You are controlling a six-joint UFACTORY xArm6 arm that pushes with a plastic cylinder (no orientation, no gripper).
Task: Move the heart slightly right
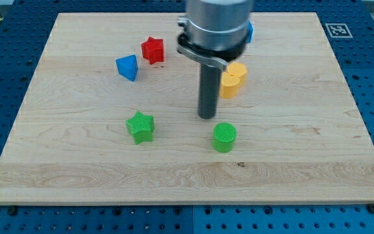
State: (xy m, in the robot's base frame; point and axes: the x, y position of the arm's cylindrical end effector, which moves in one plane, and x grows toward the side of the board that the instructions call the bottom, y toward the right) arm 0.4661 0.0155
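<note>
The yellow heart block point(234, 80) lies on the wooden board just right of the rod, its left part hidden behind the rod. My tip point(207, 116) rests on the board below and left of the heart, a short gap away from it. The green cylinder point(224, 138) sits just below and right of my tip. The green star point(139, 127) is to the tip's left. The red star point(152, 50) and the blue block point(127, 67) lie at the upper left. Another blue block point(249, 32) peeks out behind the arm at the top.
The wooden board point(304, 162) lies on a blue perforated table. A black-and-white marker tag point(338, 30) is at the board's upper right corner. The arm's grey body point(216, 26) hides part of the board's top middle.
</note>
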